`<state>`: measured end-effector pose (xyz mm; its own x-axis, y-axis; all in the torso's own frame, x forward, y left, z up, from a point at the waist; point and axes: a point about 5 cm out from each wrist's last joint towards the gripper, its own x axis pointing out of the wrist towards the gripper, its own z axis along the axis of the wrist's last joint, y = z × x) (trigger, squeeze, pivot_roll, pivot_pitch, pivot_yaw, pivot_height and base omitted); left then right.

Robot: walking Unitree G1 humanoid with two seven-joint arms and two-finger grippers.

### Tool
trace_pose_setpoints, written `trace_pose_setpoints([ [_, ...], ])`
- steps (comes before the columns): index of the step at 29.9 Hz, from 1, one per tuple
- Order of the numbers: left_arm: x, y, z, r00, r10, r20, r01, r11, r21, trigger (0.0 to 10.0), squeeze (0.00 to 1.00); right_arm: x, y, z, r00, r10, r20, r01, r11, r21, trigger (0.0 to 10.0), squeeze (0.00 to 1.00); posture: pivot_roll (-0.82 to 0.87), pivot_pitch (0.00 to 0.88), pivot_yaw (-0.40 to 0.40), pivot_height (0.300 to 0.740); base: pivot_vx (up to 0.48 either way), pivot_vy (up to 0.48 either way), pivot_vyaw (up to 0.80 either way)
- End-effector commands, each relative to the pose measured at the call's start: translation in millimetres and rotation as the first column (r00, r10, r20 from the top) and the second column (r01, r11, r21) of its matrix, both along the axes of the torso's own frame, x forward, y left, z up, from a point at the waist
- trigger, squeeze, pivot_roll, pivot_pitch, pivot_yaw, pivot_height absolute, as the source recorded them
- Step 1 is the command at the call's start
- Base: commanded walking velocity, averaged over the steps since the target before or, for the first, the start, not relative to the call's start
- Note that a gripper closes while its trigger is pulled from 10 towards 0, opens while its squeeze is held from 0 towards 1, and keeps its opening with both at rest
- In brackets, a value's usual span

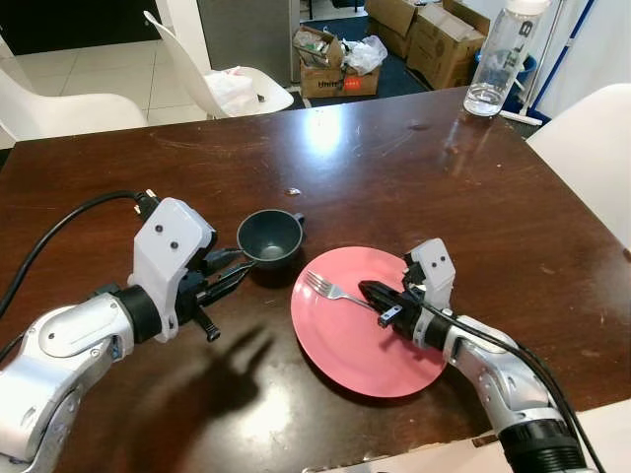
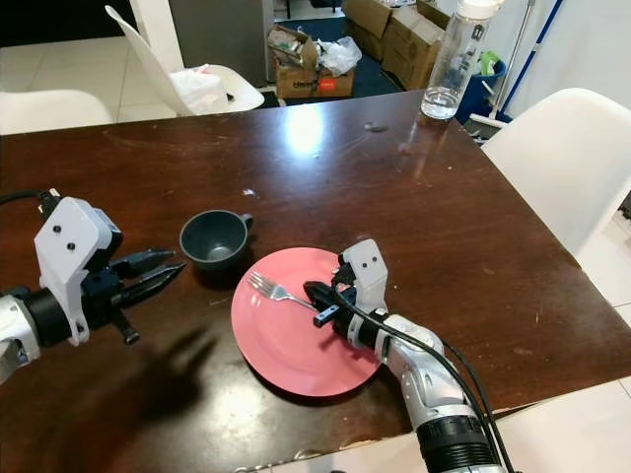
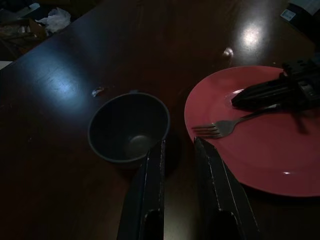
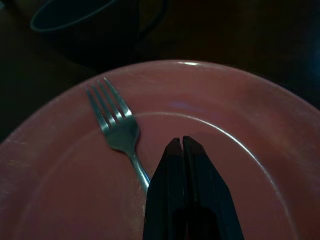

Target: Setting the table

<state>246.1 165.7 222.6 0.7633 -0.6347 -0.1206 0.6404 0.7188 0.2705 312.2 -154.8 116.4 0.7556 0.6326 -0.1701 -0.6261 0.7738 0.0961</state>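
From the head views, the right gripper [image 1: 377,299] is hovering over the pink plate [image 1: 345,355], hiding the fork [image 1: 330,289] handle so I cannot tell if it is pinching it, while the left gripper [image 1: 240,269], fingers slightly apart, is sitting just beside the dark cup [image 1: 270,237]. In the left wrist view, 2 fingers [image 3: 150,190] are pointing between cup and plate. In the right wrist view, the fingertips [image 4: 176,150] are pressing together beside the fork's neck; no writing is readable.

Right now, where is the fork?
The fork lies on the pink plate near the table's front edge, tines toward the dark cup on the robot's left, its handle at the right gripper.
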Motion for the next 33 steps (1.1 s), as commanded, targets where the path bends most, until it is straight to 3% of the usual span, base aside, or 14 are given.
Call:
trace_pose_setpoints([
  [1, 0.9, -0.5, -2.6, 1.000, 0.005, -0.004, -0.005, 1.000, 0.000, 10.0, 0.00, -3.0, -2.6, -2.3, 1.000, -0.014, -0.015, 0.015, 1.000, 0.020, 0.0, 0.00, 0.06, 0.085, 0.108, 0.740, 0.000, 0.000, 0.00],
  [3, 3.0, -2.4, -2.2, 1.000, 0.011, 0.004, -0.011, 1.000, -0.011, 10.0, 0.00, -0.6, 2.7, 27.6, 0.995, -0.017, 0.098, 0.010, 0.997, 0.073, 0.0, 0.00, 0.05, 0.085, 0.104, 0.740, 0.000, 0.000, 0.00],
  [4, 4.5, -3.8, -2.1, 1.000, 0.015, 0.009, -0.014, 1.000, -0.017, 10.0, 0.00, -0.7, 6.3, 45.0, 0.987, -0.020, 0.162, 0.004, 0.995, 0.099, 2.6, 0.00, 0.05, 0.086, 0.103, 0.740, 0.000, 0.000, 0.00],
  [5, 7.8, -7.3, -1.5, 1.000, 0.024, 0.020, -0.023, 0.999, -0.035, 10.0, 0.00, -2.1, 12.5, 74.1, 0.965, -0.035, 0.261, -0.004, 0.989, 0.145, 10.0, 0.00, 0.04, 0.086, 0.101, 0.740, 0.000, 0.000, 0.00],
  [7, 8.7, -8.5, -1.2, 0.999, 0.027, 0.023, -0.026, 0.999, -0.041, 10.0, 0.00, -2.7, 13.8, 80.8, 0.958, -0.040, 0.283, -0.005, 0.988, 0.156, 10.0, 0.00, 0.04, 0.086, 0.101, 0.740, 0.000, 0.000, 0.00],
  [8, 11.3, -11.9, -0.3, 0.999, 0.039, 0.031, -0.037, 0.997, -0.061, 10.0, 0.00, -5.1, 17.7, 98.0, 0.940, -0.059, 0.336, -0.005, 0.983, 0.186, 10.0, 0.00, 0.03, 0.087, 0.098, 0.740, 0.000, 0.000, 0.00],
  [13, 15.9, -17.4, -2.7, 0.996, 0.080, 0.034, -0.077, 0.993, -0.095, 10.0, 0.00, -18.1, 28.4, 115.7, 0.917, -0.077, 0.392, -0.013, 0.975, 0.222, 10.0, 0.00, 0.01, 0.092, 0.082, 0.740, 0.000, 0.000, 0.00],
  [16, 16.1, -19.6, -5.8, 0.995, 0.092, 0.025, -0.089, 0.991, -0.104, 10.0, 0.00, -28.2, 32.4, 101.8, 0.931, -0.027, 0.363, -0.036, 0.986, 0.166, 10.0, 0.00, 0.00, 0.096, 0.079, 0.740, 0.000, 0.000, 0.00],
  [19, 16.1, -20.9, -10.0, 0.995, 0.098, 0.017, -0.095, 0.990, -0.106, 10.0, 0.00, -31.4, 22.0, 62.6, 0.965, 0.018, 0.261, -0.013, 1.000, -0.020, 10.0, 0.00, -0.01, 0.102, 0.080, 0.740, 0.000, 0.000, 0.00],
  [20, 16.3, -21.5, -11.1, 0.995, 0.099, 0.016, -0.097, 0.990, -0.106, 10.0, 0.00, -31.6, 14.4, 51.0, 0.974, 0.020, 0.227, -0.001, 0.997, -0.082, 10.0, 0.76, -0.01, 0.103, 0.078, 0.740, 0.000, 0.000, 0.00],
  [21, 17.2, -20.9, -12.1, 0.994, 0.108, 0.014, -0.106, 0.989, -0.103, 10.0, 0.00, -30.8, -1.1, 35.5, 0.984, 0.033, 0.173, -0.003, 0.985, -0.172, 10.0, 1.00, -0.01, 0.102, 0.077, 0.740, 0.000, 0.000, 0.00],
  [28, 20.3, -18.2, -12.2, 0.991, 0.136, 0.016, -0.133, 0.985, -0.110, 10.0, 0.00, -18.5, -42.7, 36.1, 0.989, 0.062, 0.135, -0.015, 0.945, -0.326, 10.0, 1.00, -0.02, 0.102, 0.065, 0.740, 0.000, 0.000, 0.00],
  [30, 20.6, -18.1, -12.3, 0.990, 0.138, 0.016, -0.136, 0.984, -0.111, 10.0, 0.00, -18.1, -44.3, 37.0, 0.989, 0.068, 0.131, -0.021, 0.944, -0.331, 10.0, 1.00, -0.02, 0.102, 0.065, 0.740, 0.000, 0.000, 0.00],
  [33, 21.0, -18.2, -12.7, 0.989, 0.145, 0.018, -0.142, 0.983, -0.113, 10.0, 0.00, -23.6, -39.5, 36.7, 0.978, 0.194, 0.080, -0.162, 0.942, -0.295, 10.0, 1.00, -0.01, 0.103, 0.074, 0.740, 0.000, 0.000, 0.00],
])
